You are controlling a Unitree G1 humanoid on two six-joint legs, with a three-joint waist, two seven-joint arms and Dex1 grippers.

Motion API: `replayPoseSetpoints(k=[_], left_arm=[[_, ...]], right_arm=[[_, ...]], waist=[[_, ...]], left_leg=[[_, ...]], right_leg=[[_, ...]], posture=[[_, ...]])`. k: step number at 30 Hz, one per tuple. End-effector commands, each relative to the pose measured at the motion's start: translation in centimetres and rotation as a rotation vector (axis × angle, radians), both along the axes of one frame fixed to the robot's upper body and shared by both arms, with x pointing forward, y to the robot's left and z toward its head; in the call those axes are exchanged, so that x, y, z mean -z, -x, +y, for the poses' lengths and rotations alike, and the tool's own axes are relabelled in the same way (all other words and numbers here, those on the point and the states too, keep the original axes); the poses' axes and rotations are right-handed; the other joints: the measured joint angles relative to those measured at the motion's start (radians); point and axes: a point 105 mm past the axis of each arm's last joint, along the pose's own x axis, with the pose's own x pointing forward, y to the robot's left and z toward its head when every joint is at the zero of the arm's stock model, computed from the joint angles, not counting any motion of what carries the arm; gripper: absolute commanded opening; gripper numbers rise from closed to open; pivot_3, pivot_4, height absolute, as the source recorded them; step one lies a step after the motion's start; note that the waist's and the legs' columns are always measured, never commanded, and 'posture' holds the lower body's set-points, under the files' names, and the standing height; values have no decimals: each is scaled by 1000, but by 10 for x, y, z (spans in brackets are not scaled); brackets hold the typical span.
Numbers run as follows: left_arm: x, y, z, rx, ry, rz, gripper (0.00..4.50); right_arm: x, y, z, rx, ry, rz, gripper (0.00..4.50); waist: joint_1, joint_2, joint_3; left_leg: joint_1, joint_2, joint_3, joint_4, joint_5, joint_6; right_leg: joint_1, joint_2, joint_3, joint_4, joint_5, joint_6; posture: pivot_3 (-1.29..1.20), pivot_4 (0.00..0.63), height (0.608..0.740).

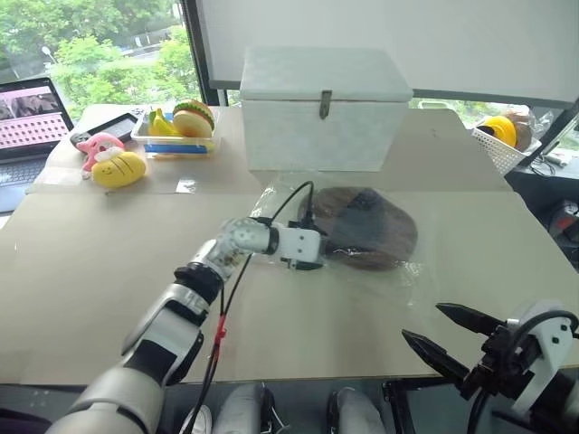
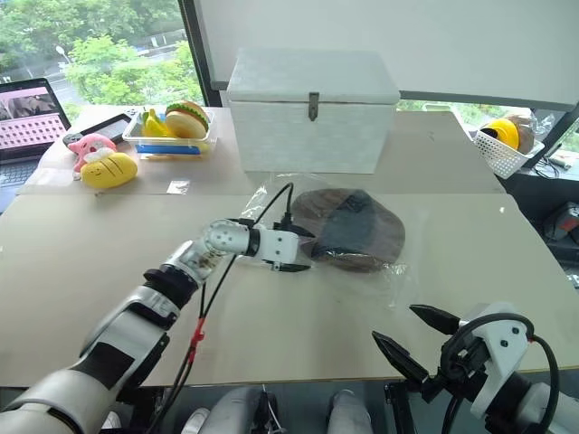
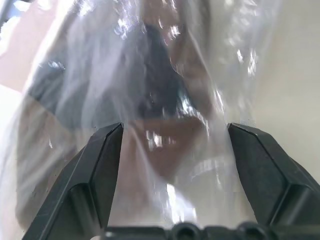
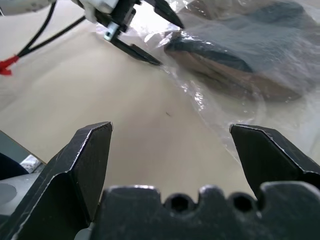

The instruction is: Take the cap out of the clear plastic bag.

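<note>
Two head cameras, set side by side, look forward and down over the wide beige desk (image 1: 90,271), sharing nearly the same scene as far as the white latched box (image 1: 326,108) at the far side; the left wrist camera sits very close behind the left gripper (image 3: 172,132), facing the crinkly clear plastic bag (image 3: 150,75) and the soft brown-and-black cap (image 3: 155,65) inside; the right wrist camera looks low across the desk past the right gripper (image 4: 170,132), sharing that bag and cap from farther off.
</note>
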Motion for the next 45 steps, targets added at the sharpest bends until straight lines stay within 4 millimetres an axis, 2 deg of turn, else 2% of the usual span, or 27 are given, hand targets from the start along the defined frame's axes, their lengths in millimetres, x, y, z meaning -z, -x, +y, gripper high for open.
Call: replayPoseSetpoints(k=[1,3,5,8,10,12,15,17,20,22,24,29,33,37,40,45], left_arm=[[33,16,47,71,-228,163,3584],[36,21,64,67,-271,270,3584],[34,15,80,16,-318,294,3584],[16,-18,85,-154,-318,156,3584],[-12,-36,59,-212,-152,98,3584],[-31,-37,26,-158,-8,82,3584],[-24,-21,1,-44,43,101,3584],[-7,-2,-10,56,52,105,3584],[2,12,-15,107,73,113,3584],[7,24,-27,123,128,8,3584],[3,29,-36,118,178,-93,3584],[-22,18,-51,5,281,-370,3584],[-22,8,-63,-62,265,-532,3584],[-11,5,-76,-80,235,-574,3584],[3,7,-87,-72,198,-560,3584],[15,5,-105,-99,180,-531,3584]], right_arm=[[-5,0,4,-14,11,-36,4500],[-5,-1,3,-12,12,-39,4500],[-5,-3,2,-10,17,-44,4500],[-5,-4,2,-8,15,-47,4500],[-4,-5,2,-6,14,-44,4500],[-3,-5,2,-3,15,-42,4500],[-4,-6,-1,5,21,-45,4500],[-4,-7,-3,13,24,-47,4500],[-4,-8,-4,15,26,-47,4500],[-4,-9,-3,17,24,-49,4500],[-4,-9,-4,19,22,-50,4500],[-3,-13,-2,20,14,-54,4500],[-5,-15,-3,28,9,-65,4500],[-7,-14,-4,39,6,-74,4500],[-10,-13,-5,47,3,-85,4500],[-12,-14,-5,58,-1,-94,4500]], waist=[[-6,0,-1],[-10,0,-4],[-12,0,-10],[-11,-1,-13],[-9,-2,-15],[-6,-2,-15],[6,-2,-15],[9,-2,-15],[4,-2,-15],[5,-2,-15],[5,-2,-15],[27,-2,-15],[26,-2,-15],[26,-2,-15],[27,-2,-15],[37,-2,-15]], left_leg=[[0,0,0,0,0,0],[2,0,0,0,-1,1],[3,0,0,-1,-2,3],[4,1,0,0,-3,5],[5,1,0,0,-3,5],[4,0,0,0,-4,5],[-1,0,0,1,-4,6],[-2,-1,0,3,-2,3],[-3,-1,3,2,-3,1],[-4,-1,3,2,-3,1],[-3,-1,3,1,-3,1],[-2,-1,1,1,-7,9],[-2,-1,1,2,-8,10],[-3,-1,2,1,-6,6],[-4,-1,2,1,-6,6],[-4,-1,2,1,-6,7]], right_leg=[[0,0,0,0,0,0],[-1,0,0,-1,0,0],[0,0,0,-1,0,0],[0,1,0,-1,0,0],[1,1,1,-1,0,0],[1,0,2,-1,0,1],[-3,0,1,-1,0,1],[-3,-2,1,-2,1,3],[-1,-1,3,-4,1,3],[-1,-1,2,-5,1,3],[0,-1,2,-6,1,3],[0,-2,1,-12,2,5],[1,-1,2,-16,7,7],[0,-1,2,-16,7,7],[0,-1,2,-16,7,7],[0,-3,1,-18,7,8]], posture=[[0,150,723],[0,150,723],[0,150,723],[0,150,723],[0,150,723],[0,150,723],[0,150,723],[0,150,723],[0,150,723],[0,150,723],[0,150,723],[0,150,723],[0,150,723],[0,150,723],[0,150,723],[0,150,723]])
